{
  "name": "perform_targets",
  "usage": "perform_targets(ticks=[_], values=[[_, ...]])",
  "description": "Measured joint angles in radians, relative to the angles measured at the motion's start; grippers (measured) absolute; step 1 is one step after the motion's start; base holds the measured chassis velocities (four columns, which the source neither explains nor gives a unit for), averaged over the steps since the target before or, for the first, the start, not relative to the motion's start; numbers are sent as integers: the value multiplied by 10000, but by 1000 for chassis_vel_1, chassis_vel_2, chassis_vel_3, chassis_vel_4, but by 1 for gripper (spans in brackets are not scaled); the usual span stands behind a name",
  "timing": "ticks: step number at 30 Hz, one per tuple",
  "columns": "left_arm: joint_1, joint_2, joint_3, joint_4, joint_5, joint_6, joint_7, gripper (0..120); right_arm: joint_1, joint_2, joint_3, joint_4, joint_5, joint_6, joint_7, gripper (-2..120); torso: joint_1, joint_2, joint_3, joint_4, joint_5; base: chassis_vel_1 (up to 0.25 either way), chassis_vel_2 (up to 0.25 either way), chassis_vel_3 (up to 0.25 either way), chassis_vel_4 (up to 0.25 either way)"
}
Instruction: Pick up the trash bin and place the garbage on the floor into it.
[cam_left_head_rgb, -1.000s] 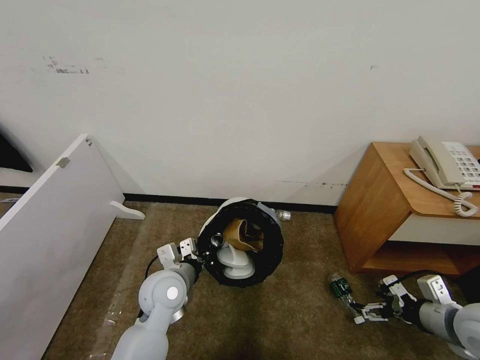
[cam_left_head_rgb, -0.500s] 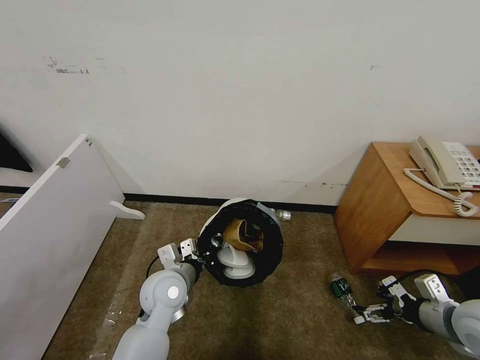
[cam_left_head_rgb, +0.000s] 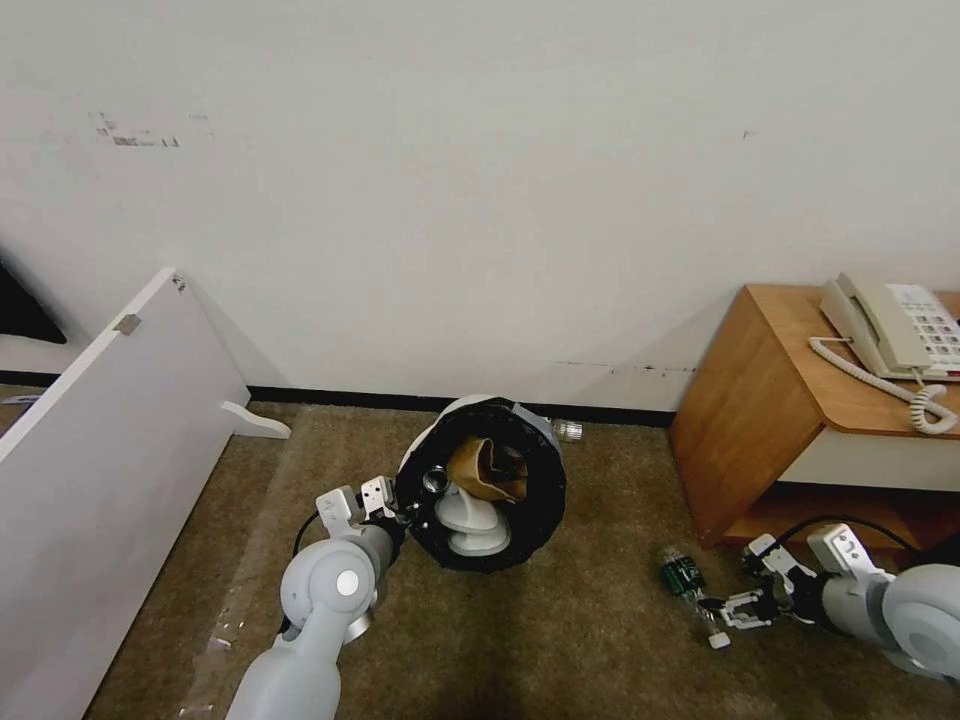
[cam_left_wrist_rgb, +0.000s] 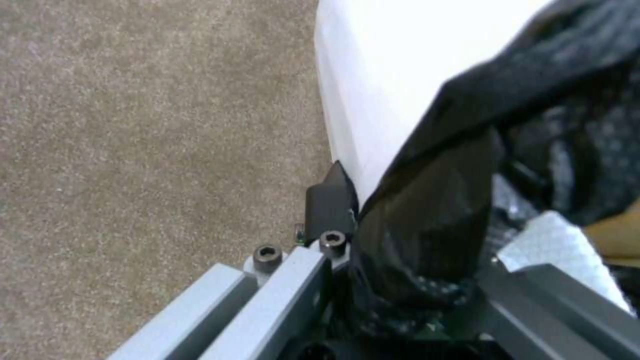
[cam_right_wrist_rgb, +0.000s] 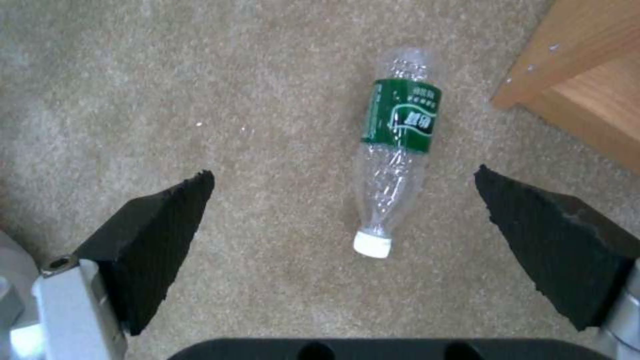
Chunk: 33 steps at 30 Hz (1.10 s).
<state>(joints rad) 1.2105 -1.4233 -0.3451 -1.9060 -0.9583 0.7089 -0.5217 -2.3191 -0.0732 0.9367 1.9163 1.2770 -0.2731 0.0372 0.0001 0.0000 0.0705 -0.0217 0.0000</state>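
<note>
Left gripper (cam_left_head_rgb: 398, 508) jaws clamp round bin (cam_left_head_rgb: 487, 483) bag-lined rim; right gripper (cam_right_wrist_rgb: 343, 192) jaws wide over crinkled clear bottle (cam_right_wrist_rgb: 395, 150).

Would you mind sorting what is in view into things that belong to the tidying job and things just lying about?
Belongs to the job:
trash bin, gripped at its rim by the left gripper
bottle on the carpet, in front of the open right gripper

Just lying about:
telephone
wooden side table
white board

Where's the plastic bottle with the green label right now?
The clear plastic bottle with the green label lies on the beige-brown carpet on the robot's right, near the wooden side table, just ahead of the open right pincer.
</note>
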Motion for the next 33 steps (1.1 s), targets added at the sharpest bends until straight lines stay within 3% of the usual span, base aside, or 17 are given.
perform_targets(ticks=[7, 27, 33], values=[[-57, 18, -5, 102, -2, -12, 36, 0, -67, -162, 17, 8, 133, 26, 65, 100, 0, 0, -1, 2, 0, 0, 0, 0, 0], [-59, -95, -20, 340, 132, -64, 176, 0, -1741, -1936, 808, -251, 479, 314, 264, 100, 0, 0, 0, 3, 0, 0, 0, 0, 0], [-46, -68, -72, 369, 144, -84, 206, 0, -1941, -2150, 906, -421, 536, 411, 274, 100, 0, 0, 0, 2, 0, 0, 0, 0, 0]])
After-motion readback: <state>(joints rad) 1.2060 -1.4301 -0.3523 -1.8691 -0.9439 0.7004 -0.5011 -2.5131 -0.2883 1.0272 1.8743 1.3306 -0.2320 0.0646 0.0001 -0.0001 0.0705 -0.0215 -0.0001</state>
